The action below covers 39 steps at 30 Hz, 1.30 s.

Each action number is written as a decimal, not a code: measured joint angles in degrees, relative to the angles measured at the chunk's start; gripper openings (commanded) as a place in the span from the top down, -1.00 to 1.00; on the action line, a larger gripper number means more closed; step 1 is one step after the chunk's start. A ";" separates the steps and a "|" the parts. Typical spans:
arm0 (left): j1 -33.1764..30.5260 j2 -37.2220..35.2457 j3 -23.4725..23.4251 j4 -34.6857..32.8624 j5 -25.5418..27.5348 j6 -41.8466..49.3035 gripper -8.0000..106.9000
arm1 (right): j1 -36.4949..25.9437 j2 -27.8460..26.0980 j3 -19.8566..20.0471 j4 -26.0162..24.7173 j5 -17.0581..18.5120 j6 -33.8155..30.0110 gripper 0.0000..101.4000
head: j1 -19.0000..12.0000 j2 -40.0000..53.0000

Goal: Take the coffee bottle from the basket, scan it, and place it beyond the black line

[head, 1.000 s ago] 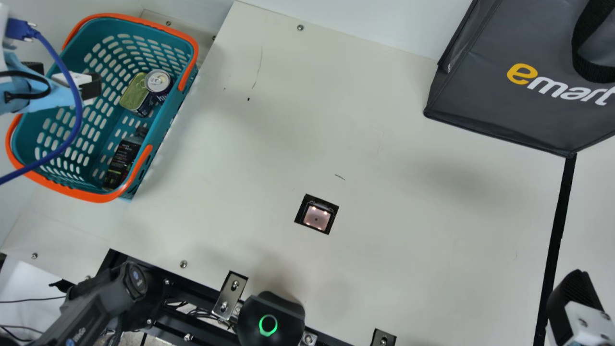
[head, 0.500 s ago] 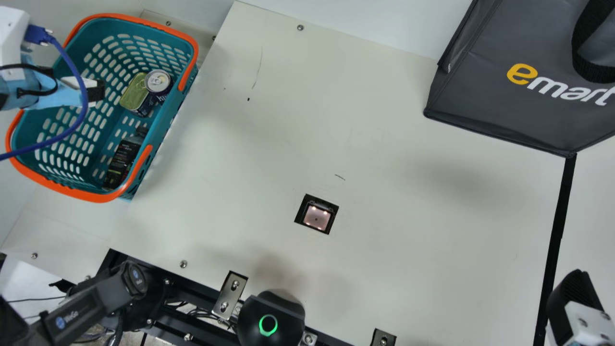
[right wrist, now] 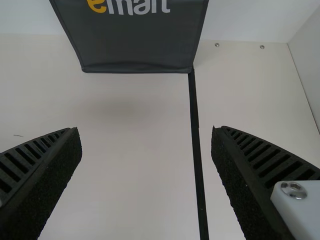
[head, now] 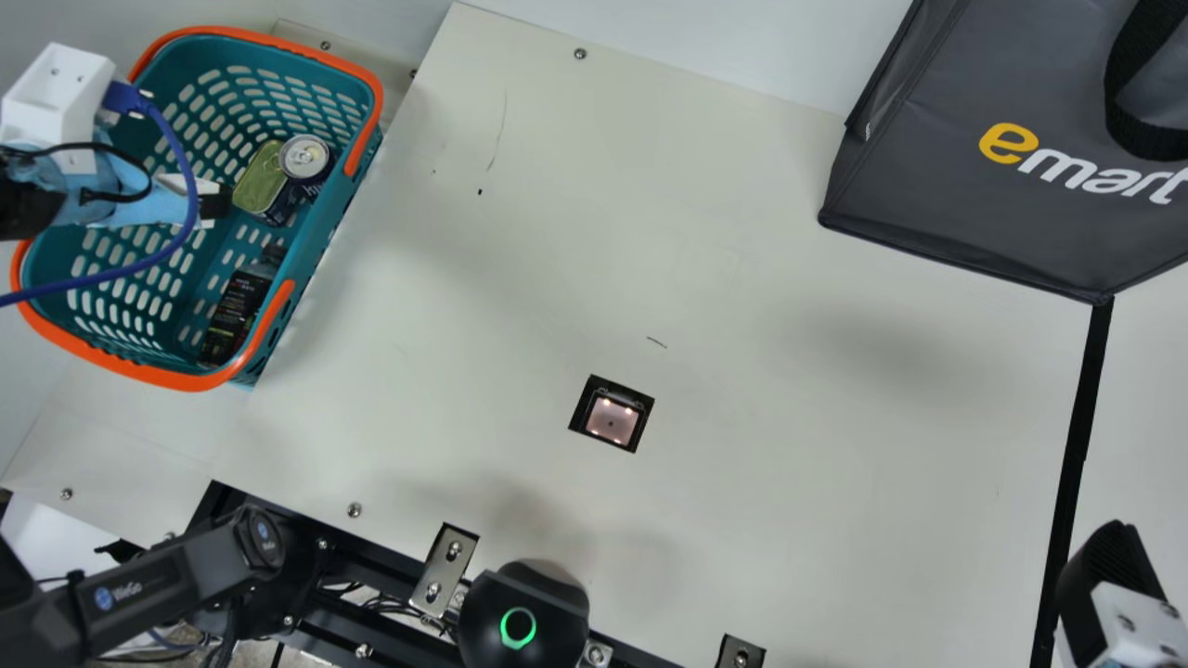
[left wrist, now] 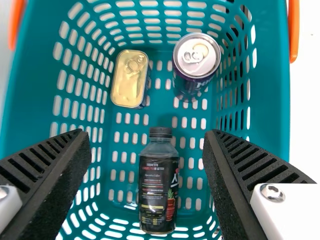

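Coffee bottle [left wrist: 158, 187] lies inside the basket [left wrist: 272, 100]; wide left end effector [left wrist: 147, 145], its height unclear, may strike the basket if misaligned.

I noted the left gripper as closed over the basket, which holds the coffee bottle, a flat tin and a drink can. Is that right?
Not closed: the left wrist view shows the left gripper open over the basket, which does hold the coffee bottle, flat tin and drink can.

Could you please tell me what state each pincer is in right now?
Left pincer: open and empty, over the basket.
Right pincer: open and empty, near the black line.
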 measured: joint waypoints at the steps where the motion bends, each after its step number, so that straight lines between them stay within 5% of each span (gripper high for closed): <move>1: -0.26 0.38 0.30 0.00 -0.61 0.13 -0.71 | 0.00 0.00 0.00 0.00 0.00 0.00 -0.79 | 0.00 -0.09; 39: -1.97 17.26 7.95 -8.55 -20.14 14.72 -0.71 | 0.00 0.00 0.00 0.00 0.00 0.00 -0.79 | 0.00 0.00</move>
